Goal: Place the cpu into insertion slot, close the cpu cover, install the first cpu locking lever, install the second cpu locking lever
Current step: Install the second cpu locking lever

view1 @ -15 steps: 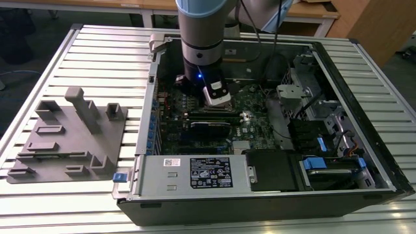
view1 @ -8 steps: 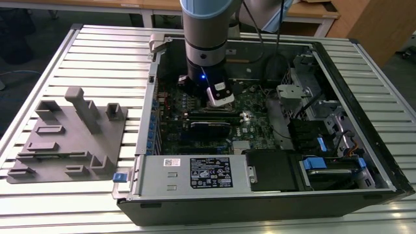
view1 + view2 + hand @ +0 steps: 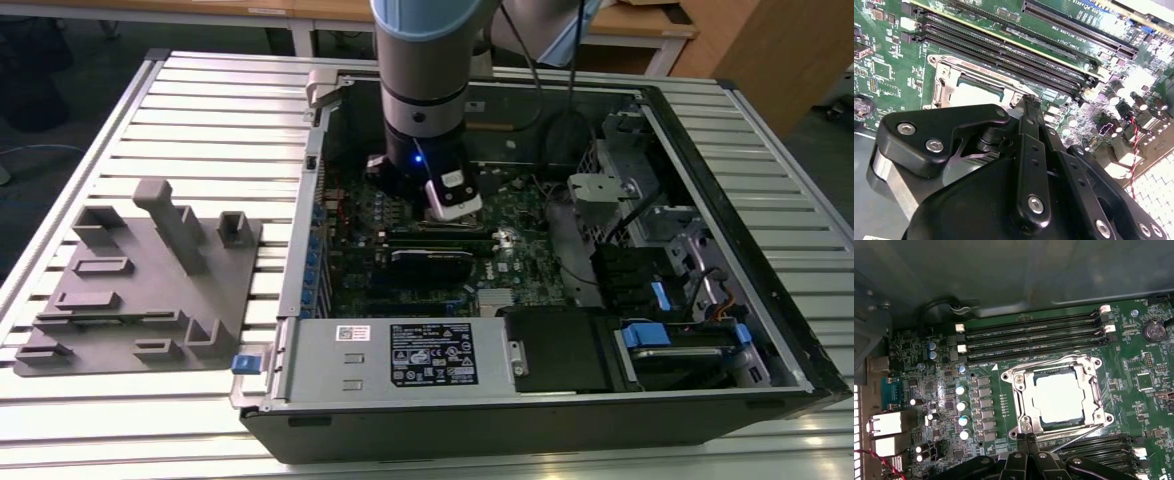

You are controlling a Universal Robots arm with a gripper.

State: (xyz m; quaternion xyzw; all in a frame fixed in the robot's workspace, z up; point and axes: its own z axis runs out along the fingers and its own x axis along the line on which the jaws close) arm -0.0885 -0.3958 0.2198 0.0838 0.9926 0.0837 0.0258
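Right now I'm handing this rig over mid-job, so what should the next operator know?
Gripper: low over the motherboard, at the edge of the insertion slot; shut.
Cpu: seated in the slot.
Cpu cover: down, framing the chip.
Done: cpu placed, cover closed.
Left: both locking levers. One lever wire sticks out at an angle from the cover; whether the other is latched is unclear.
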